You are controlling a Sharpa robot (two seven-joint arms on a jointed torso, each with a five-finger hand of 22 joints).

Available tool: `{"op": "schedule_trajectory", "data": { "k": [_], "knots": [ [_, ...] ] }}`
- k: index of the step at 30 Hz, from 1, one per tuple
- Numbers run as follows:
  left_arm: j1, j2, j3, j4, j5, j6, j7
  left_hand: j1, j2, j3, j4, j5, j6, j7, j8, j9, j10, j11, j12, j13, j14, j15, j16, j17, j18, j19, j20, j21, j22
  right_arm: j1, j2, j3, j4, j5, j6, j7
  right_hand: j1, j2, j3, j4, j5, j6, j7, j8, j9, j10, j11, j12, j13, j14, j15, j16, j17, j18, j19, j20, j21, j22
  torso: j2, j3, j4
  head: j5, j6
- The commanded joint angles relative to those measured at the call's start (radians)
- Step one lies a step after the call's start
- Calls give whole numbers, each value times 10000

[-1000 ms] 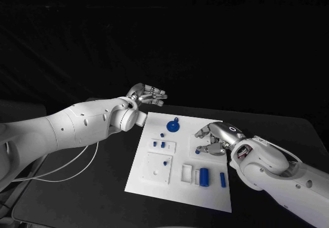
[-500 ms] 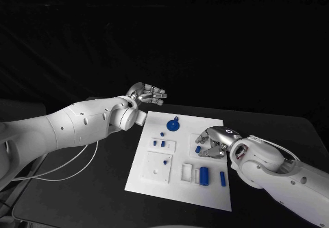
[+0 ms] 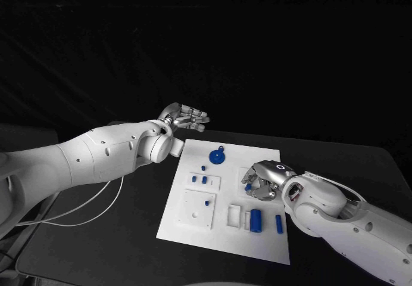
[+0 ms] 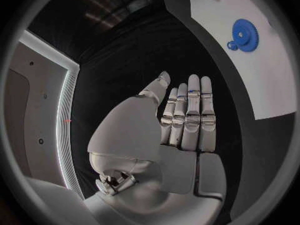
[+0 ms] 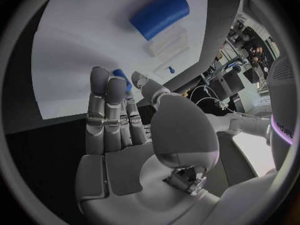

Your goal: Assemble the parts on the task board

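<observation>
- My right hand point(image 3: 262, 180) is down over the task board point(image 3: 225, 238), fingertips point(image 5: 107, 83) touching a small blue part point(image 5: 123, 78); I can't tell if it's actually pinched.
- My left hand point(image 3: 184, 118) hovers beyond the board's far corner, fingers point(image 4: 190, 110) straight and together, holding nothing.
- The blue gear point(image 3: 217, 157) lies at the far end, the blue cylinder point(image 3: 255, 221) near the front.

The right hand point(image 3: 262, 180) has drawn nearer over the task board point(image 3: 225, 238).
</observation>
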Motion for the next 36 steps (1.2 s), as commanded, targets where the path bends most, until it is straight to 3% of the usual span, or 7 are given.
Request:
{"op": "schedule_trajectory", "data": {
  "k": [1,13,24,28,36],
  "knots": [
    [9,18,6,1,27,156,43,24,43,-4,44,-57,-44,7,-9,4,-13,-21,-28,-9,15,5,-20,9,-125,85,17,24,-11,-12,50,-43,-42,-264,-20,-1,-81,30,226,4,-132,155,2,-26,7,163,-29,-55,6,53,-40,30,0,-99,384,-65,81,-4,-1,3,-1,14,-25],
    [9,6,2,-14,26,166,-1,16,54,-6,55,-54,-45,6,-9,4,-13,-23,-31,-10,19,4,-21,13,-132,95,11,39,-92,-12,87,-166,-145,-612,-161,-163,-12,72,744,-10,-479,699,45,-24,18,356,-65,-55,12,66,-68,27,38,-138,365,-109,173,22,-2,4,-7,12,-56],
    [9,-8,-1,-22,-52,171,-16,16,54,-6,55,-54,-45,6,-9,4,-13,-23,-31,-10,19,4,-21,13,-132,95,11,39,-92,-12,94,-180,-115,-832,-561,-224,205,441,1528,6,-656,1219,-60,19,63,1095,-292,20,43,52,-249,10,96,-207,336,-274,257,138,-2,4,-7,9,-80],
    [9,-14,-2,-21,-71,171,-10,19,63,-3,62,-54,-46,5,-10,4,-10,-24,-31,-10,19,3,-20,14,-132,97,11,42,-102,-13,111,-181,-80,-894,-817,-197,167,380,2023,-85,-661,1467,-121,-15,72,1410,-359,-19,49,77,-299,-25,146,-303,280,-364,364,345,-3,2,-9,4,-82],
    [9,-8,-2,-46,-79,182,-3,22,72,0,69,-54,-46,4,-10,4,-8,-25,-30,-10,19,3,-20,14,-131,98,11,44,-113,-16,77,-169,84,-749,-1475,-168,142,318,2184,-41,-660,1641,-184,-12,105,1636,-434,-13,55,151,-383,-103,197,-335,303,-449,401,485,-5,-4,-2,1,-90]
  ]
}}
